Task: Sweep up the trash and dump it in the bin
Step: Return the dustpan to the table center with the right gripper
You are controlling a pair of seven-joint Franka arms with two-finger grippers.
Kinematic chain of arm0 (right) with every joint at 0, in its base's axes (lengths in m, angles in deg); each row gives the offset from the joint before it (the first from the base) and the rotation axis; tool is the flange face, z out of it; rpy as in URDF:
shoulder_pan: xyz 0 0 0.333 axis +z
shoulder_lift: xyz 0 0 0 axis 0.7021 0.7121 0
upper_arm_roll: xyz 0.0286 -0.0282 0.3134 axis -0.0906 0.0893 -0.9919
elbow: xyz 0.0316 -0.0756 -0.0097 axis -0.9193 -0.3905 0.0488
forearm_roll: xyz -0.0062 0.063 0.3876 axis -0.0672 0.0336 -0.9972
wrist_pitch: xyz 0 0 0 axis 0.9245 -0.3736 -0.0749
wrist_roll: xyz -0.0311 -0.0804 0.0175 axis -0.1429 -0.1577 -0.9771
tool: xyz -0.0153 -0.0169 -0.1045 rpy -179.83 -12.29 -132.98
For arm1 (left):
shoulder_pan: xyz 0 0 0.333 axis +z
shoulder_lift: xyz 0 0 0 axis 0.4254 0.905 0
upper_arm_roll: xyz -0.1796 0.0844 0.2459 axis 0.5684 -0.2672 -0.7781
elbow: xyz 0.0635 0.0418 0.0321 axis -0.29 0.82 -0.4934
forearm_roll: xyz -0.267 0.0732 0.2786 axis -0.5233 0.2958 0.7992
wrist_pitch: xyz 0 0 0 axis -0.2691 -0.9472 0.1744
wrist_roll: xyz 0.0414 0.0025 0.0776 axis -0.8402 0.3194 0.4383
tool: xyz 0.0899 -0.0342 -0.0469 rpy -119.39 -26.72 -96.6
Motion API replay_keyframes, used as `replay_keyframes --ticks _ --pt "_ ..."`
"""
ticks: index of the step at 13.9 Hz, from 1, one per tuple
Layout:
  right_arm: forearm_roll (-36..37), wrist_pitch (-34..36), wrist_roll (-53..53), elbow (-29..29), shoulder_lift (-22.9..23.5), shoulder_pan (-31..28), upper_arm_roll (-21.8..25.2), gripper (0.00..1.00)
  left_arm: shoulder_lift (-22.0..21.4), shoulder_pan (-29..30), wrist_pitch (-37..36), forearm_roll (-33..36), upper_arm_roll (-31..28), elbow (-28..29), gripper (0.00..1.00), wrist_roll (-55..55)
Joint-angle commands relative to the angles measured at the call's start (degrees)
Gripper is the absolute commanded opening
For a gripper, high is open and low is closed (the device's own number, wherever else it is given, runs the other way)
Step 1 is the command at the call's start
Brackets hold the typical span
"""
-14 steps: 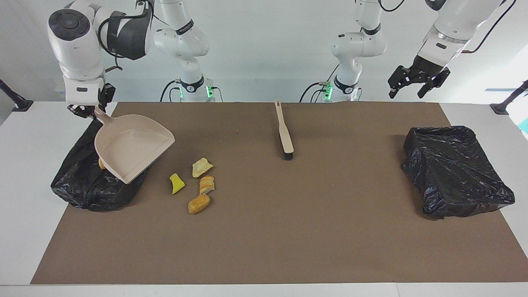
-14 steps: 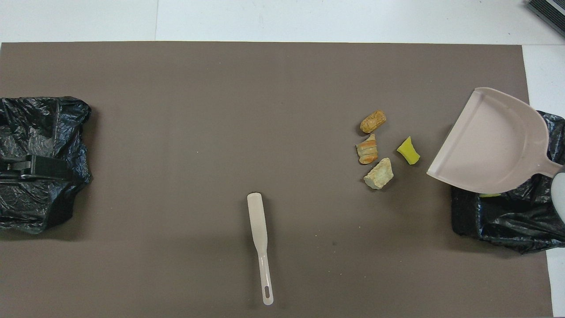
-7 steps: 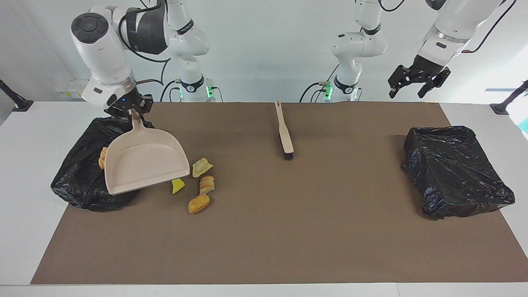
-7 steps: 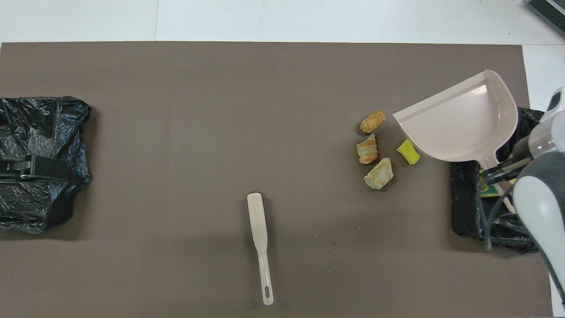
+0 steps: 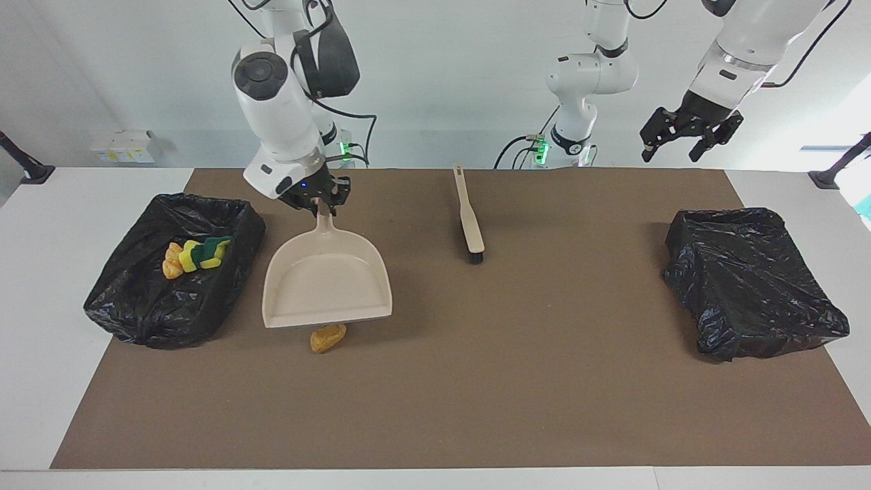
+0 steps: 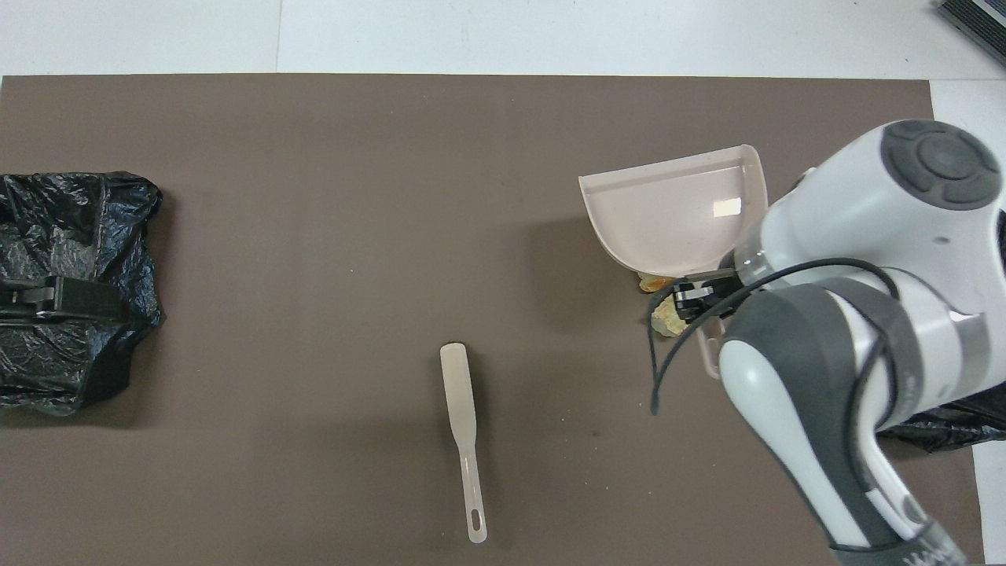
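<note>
While gripping the dustpan (image 5: pixel 326 279), right pincer (image 5: pixel 318 202) hangs over trash (image 5: pixel 328 337).

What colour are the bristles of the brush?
Black, under a beige handle; the brush shows them best in the facing view.

arms (image 5: pixel 279 116): white shells | joints: dark grey caps | cables: black (looping loose)

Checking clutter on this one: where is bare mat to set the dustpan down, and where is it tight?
Bare mat lies between the brush and the bin under the open left gripper, and along the edge farthest from the robots. It is tight under the dustpan in the right gripper, over loose trash beside the other bin.
</note>
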Motion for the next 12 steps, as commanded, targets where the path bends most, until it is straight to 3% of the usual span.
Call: replay_keyframes --ticks 1,10,12 --pt "-2.7 -3.4 6.9 3.8 5.4 4.0 0.4 0.0 0.2 0.3 -0.5 0.9 0.2 -0.8 1.0 -0.8" --pt "-9.5 -13.1 21.5 24.4 30.4 14.2 0.2 0.0 0.3 0.4 -0.2 0.9 0.2 -0.9 1.0 -0.9" --pt "-9.5 -13.7 21.6 26.9 33.6 14.9 -0.2 0.0 0.3 0.4 0.2 0.9 0.2 -0.9 1.0 -0.8"
